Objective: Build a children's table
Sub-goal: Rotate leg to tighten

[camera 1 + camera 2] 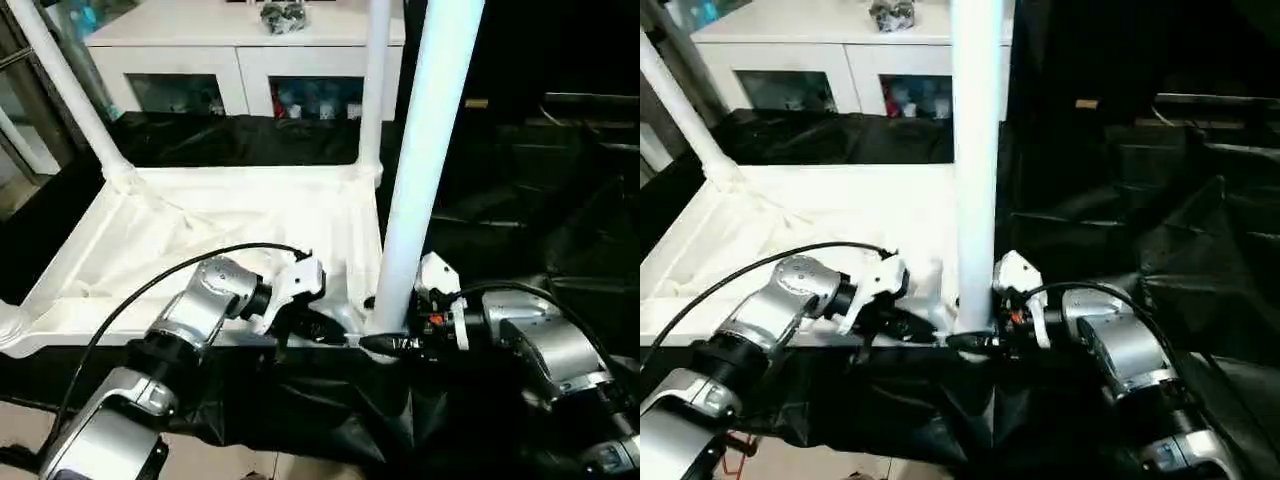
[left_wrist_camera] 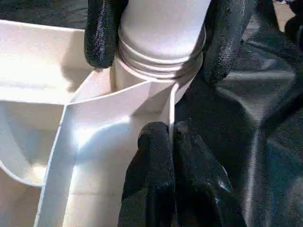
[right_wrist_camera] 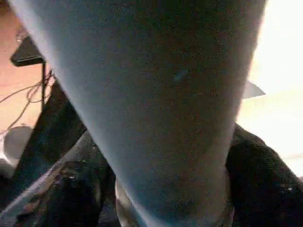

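Legs: three stand in the tabletop (image 1: 230,215), nearest leg (image 1: 425,150) between right fingers (image 2: 222,42).

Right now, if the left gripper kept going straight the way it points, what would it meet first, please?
Probably the near leg seated in its corner socket: the left gripper, clamped on a tabletop rib, points straight at it. The right gripper already holds that leg.

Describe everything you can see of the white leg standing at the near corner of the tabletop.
The near leg is a long, smooth white tube, plastic by its look, standing upright. Its threaded lower end sits in the round corner socket of the upturned tabletop. The right claw grips its base with black fingers on either side; the left claw pinches a tabletop rib beside it.
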